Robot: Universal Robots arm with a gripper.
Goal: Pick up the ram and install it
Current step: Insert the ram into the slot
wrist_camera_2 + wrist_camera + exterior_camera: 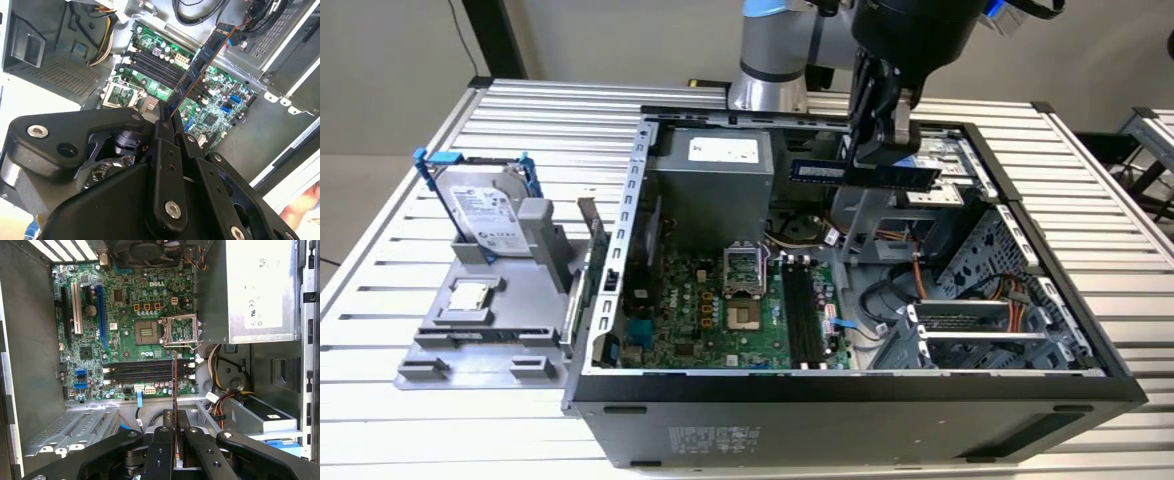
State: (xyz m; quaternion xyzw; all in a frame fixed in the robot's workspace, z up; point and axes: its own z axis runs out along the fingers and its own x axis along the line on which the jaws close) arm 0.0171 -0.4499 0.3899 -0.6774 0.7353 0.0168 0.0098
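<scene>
I am holding the end effector (883,158) clenched on the ram (821,172). The ram is hanging roughly level over the open computer case (854,400). In the exterior view it is sitting toward twelve o'clock from the memory slots (803,315). In the first wrist view the stick is showing edge-on above the motherboard (125,300), apparently floating clear of the slots, though I cannot be sure. The hard drive (487,210) is standing at nine o'clock of the case on the worktop (454,430).
</scene>
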